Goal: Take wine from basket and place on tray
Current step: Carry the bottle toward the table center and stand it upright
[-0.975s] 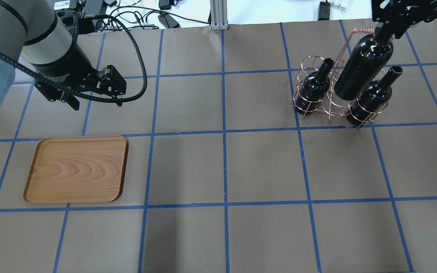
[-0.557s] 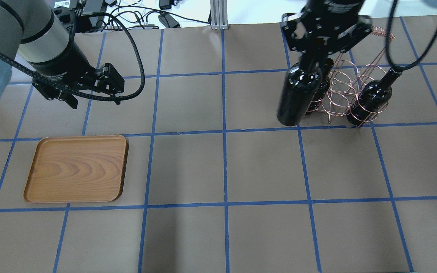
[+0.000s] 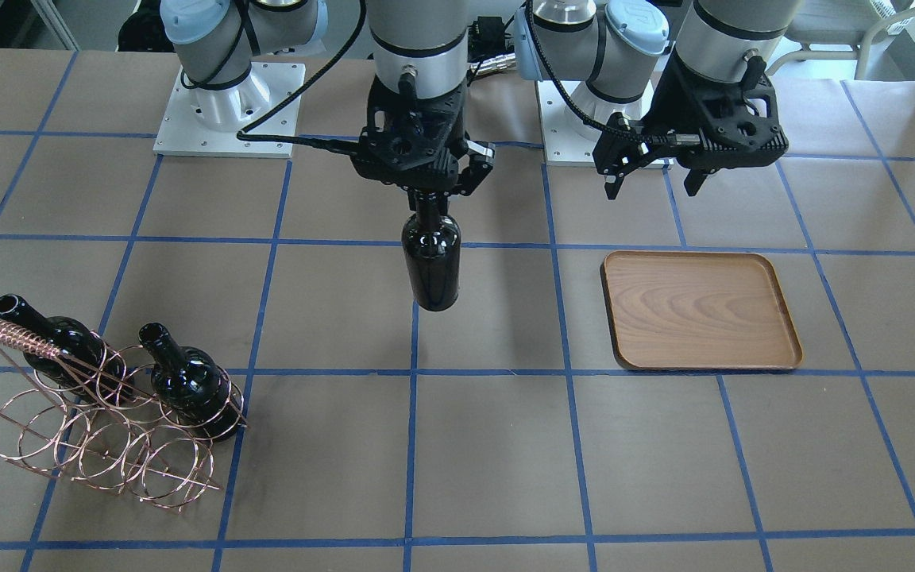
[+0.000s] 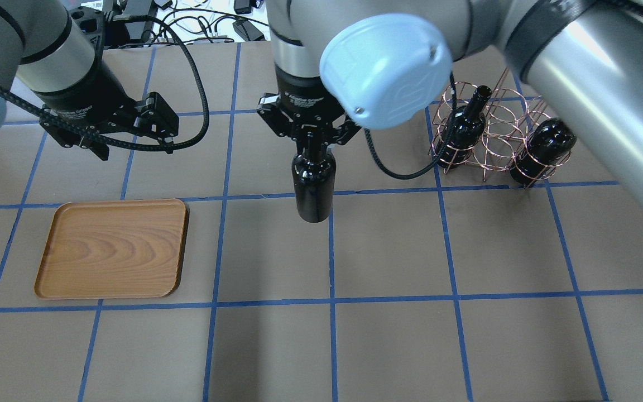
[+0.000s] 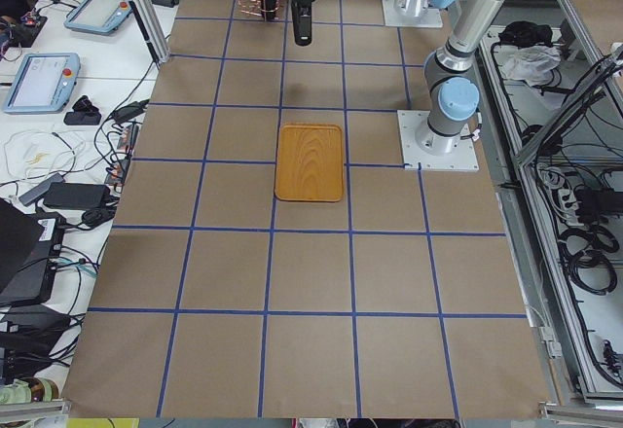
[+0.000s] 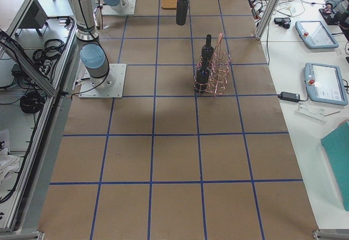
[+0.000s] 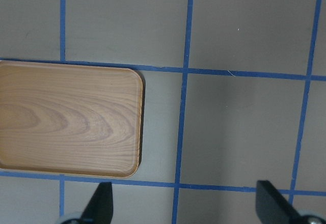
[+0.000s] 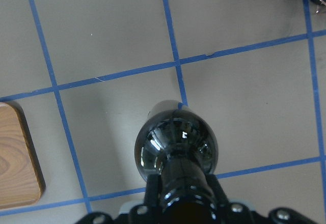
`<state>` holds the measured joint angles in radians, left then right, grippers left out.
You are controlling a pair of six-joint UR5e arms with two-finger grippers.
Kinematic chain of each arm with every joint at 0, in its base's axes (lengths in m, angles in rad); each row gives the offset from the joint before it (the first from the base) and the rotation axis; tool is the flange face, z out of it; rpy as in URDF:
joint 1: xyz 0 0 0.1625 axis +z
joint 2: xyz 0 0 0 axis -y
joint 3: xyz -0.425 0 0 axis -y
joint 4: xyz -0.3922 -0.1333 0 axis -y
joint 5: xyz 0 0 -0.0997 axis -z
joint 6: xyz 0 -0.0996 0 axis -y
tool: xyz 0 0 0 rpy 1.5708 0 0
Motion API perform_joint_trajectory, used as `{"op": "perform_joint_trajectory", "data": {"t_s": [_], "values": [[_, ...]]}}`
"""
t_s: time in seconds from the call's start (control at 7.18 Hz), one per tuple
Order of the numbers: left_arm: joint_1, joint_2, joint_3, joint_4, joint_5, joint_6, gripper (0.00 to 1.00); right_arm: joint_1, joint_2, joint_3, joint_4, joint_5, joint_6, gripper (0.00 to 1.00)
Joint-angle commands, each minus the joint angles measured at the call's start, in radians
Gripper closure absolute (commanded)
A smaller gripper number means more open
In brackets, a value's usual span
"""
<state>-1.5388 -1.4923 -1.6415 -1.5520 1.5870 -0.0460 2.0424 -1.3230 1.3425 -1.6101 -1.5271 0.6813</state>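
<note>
Currently right gripper clamped on neck of wine, which hangs upright. Left gripper wide apart, holding nothing.

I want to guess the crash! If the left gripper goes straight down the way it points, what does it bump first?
The left gripper would probably meet the bare table just beside the tray, not the tray itself; depth is unclear.

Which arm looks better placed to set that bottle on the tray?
The right one: the right claw grips the bottle by the neck, partway toward the tray. The left claw is open, holding nothing.
</note>
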Motion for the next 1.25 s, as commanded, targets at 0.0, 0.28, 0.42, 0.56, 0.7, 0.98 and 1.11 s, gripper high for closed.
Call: {"op": "perform_joint_trajectory", "data": {"t_s": [0.0,0.28,0.42,0.56,0.7,0.98,1.11], "values": [[0.006,0.0,-0.001,0.006,-0.002,0.002,0.0,0.054,0.03,0.061,-0.1,0.004,0.102,0.83],[0.046,0.0,-0.003,0.007,-0.002,0.049,0.0,0.088,0.066,0.066,-0.117,-0.005,0.168,0.83],[0.051,0.0,-0.004,0.003,-0.002,0.082,0.0,0.087,0.076,0.067,-0.151,-0.005,0.17,0.82],[0.051,0.0,-0.004,0.004,-0.004,0.083,0.0,0.088,0.08,0.067,-0.152,-0.008,0.172,0.82],[0.049,0.006,-0.004,-0.014,0.004,0.083,0.0,0.097,0.085,0.067,-0.152,-0.008,0.214,0.8],[0.049,0.006,-0.003,-0.034,0.004,0.084,0.0,0.099,0.087,0.067,-0.149,-0.01,0.236,0.79],[0.051,0.006,-0.003,-0.03,0.005,0.084,0.0,0.104,0.085,0.073,-0.145,-0.024,0.239,0.79]]}}
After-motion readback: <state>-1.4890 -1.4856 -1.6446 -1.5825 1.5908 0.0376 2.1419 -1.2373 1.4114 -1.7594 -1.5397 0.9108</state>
